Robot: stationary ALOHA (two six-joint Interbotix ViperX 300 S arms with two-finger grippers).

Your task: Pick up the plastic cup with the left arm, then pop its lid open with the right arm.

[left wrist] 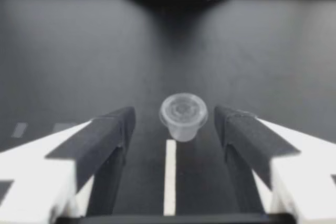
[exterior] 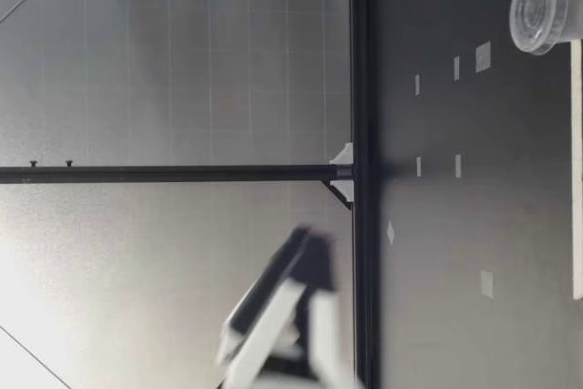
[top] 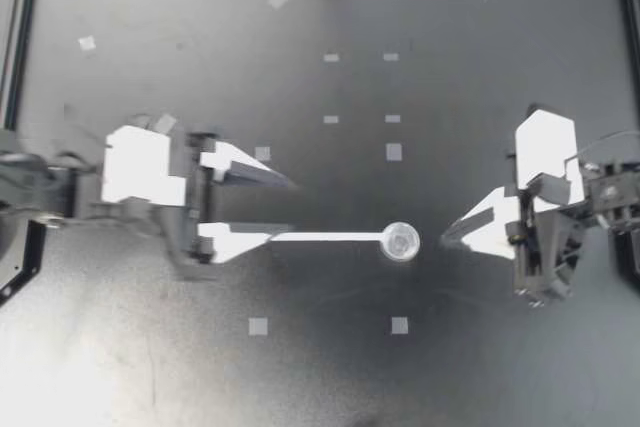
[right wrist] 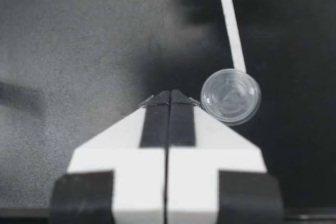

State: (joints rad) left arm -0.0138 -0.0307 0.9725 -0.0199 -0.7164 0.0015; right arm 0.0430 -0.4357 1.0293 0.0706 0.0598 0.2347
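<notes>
The left end effector (top: 288, 209), fingers apart, faces the clear cup (top: 400, 242) ahead; the right end effector (top: 447, 235), pressed together, sits beside it. Centring the cup before closing looks wise.

A robotics lab bench: a matte black table (top: 480, 7) with a raised dark rim (top: 22, 47); tape squares (top: 258, 326) and a white strip (top: 330, 237) mark its surface; the left gripper (top: 288, 209) and right gripper (top: 447, 235) sit at either side; a plain grey panelled wall (exterior: 182, 61) stands behind.
</notes>
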